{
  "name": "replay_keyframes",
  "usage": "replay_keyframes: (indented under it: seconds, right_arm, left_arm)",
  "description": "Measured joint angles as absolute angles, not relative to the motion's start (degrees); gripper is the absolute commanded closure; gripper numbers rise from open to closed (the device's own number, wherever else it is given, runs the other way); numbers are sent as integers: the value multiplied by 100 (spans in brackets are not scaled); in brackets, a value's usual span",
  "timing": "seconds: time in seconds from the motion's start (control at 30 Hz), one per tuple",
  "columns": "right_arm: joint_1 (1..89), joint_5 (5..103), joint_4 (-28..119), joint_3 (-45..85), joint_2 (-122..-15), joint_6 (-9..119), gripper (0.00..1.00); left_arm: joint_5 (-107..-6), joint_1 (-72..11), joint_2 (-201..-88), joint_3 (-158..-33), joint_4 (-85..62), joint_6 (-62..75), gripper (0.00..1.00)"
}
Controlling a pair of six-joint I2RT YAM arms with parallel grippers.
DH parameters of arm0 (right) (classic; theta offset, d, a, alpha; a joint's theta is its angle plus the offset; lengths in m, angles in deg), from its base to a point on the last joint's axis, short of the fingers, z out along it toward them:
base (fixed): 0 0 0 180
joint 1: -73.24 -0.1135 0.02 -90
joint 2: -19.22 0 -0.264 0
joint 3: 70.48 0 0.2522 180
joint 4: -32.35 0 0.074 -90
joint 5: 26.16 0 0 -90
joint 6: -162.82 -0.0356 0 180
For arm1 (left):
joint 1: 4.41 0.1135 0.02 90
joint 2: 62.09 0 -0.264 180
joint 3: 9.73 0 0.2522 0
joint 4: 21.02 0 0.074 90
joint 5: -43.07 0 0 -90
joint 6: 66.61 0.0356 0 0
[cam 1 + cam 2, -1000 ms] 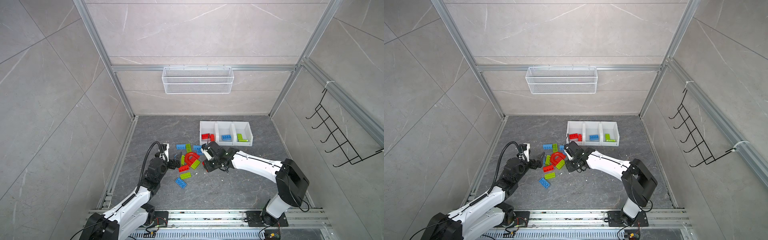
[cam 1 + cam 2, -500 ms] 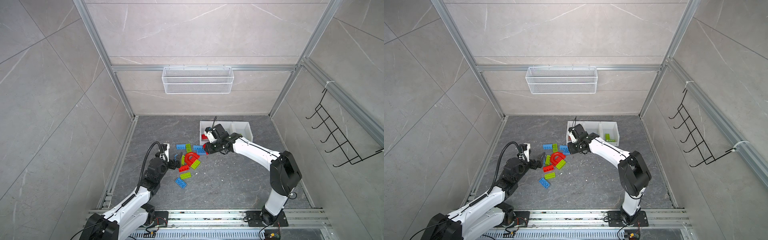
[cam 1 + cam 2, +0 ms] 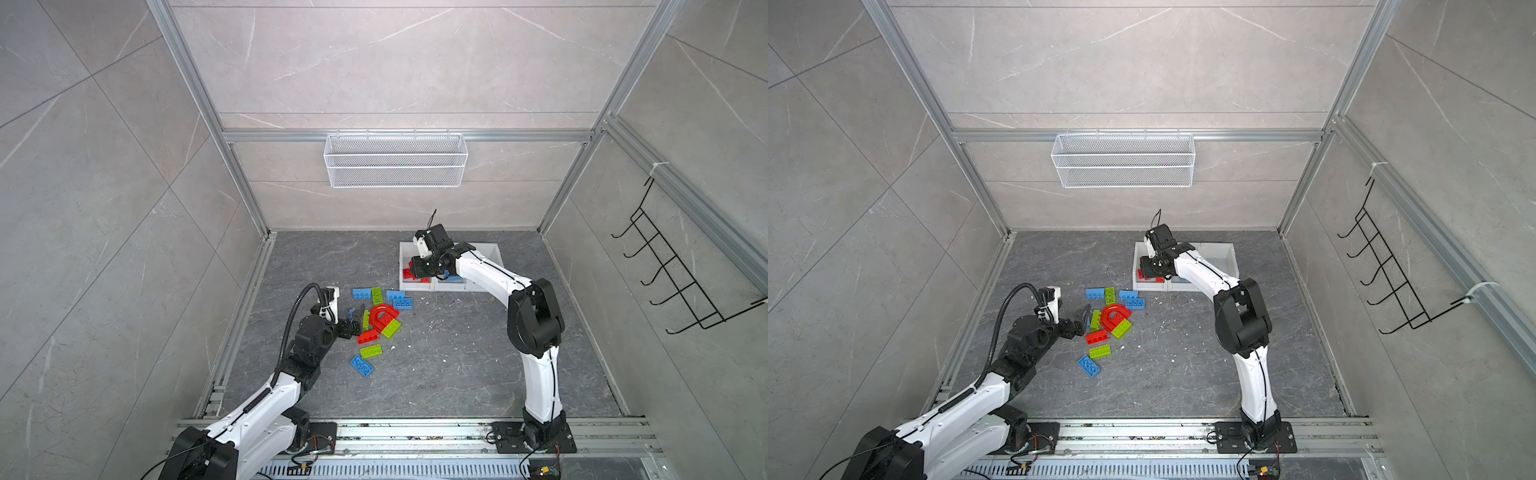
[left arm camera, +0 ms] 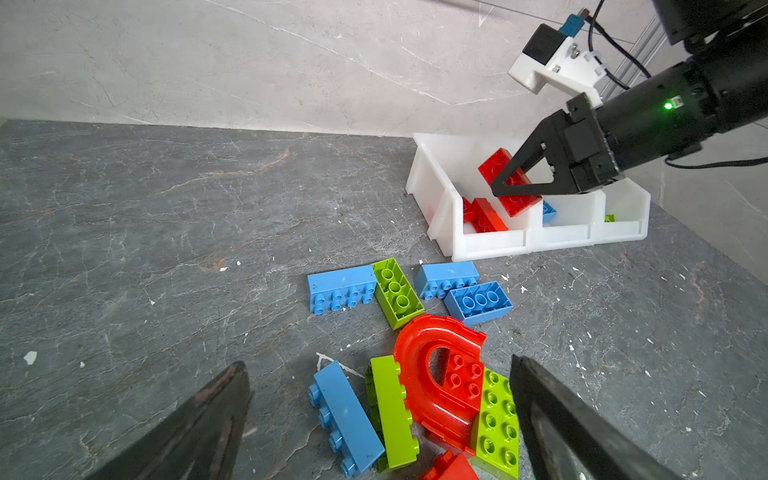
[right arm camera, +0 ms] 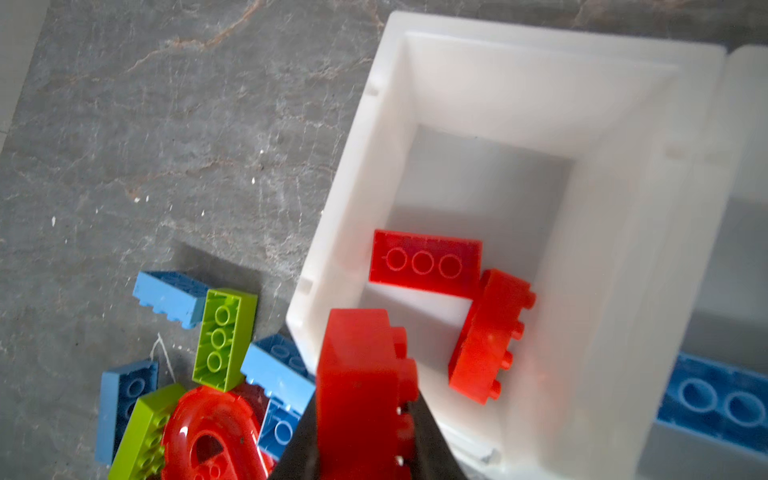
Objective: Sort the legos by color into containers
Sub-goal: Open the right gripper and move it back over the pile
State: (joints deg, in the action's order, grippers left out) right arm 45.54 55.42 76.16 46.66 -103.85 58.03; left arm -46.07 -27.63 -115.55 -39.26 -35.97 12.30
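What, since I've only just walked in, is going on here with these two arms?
They're sorting loose bricks into white bins by colour. The right tool is shut on a red brick and holds it over the end bin, where two red bricks lie. The left tool hangs open above the pile on the floor, near a red arch, and holds nothing.
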Motion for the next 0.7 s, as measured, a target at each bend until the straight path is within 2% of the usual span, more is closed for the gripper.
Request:
replay_keyframes:
  seconds: [0.03,0.2,0.27,0.47,0.57,0.7]
  right_arm:
    - [4582,5542,7644,4792,-10481,5801,80]
    - [4643,5564,7893,5431,-10890,5782,35]
    - [4646,5579,7981,5608,-10984,5810,25]
    - [4643,5577,7991,5330,-10708,5788,22]
    - [4617,5516,7801,4425,-9961,5792,21]
    - [4342,5555,7205,2777,-8459,5937,19]
  left_arm:
    - [-4613,-2763,-11555,-3926,-3603,1230,0]
    - [-4618,-2763,-11552,-3926,-3603,1230,0]
    - [-4618,-2763,-11546,-3926,-3599,1230,0]
    - [-4596,-2763,-11452,-3926,-3599,1230,0]
    - [-4572,-2763,-11439,-3926,-3590,1230,0]
    - [-4425,-2763,-11393,-3926,-3536,1228,0]
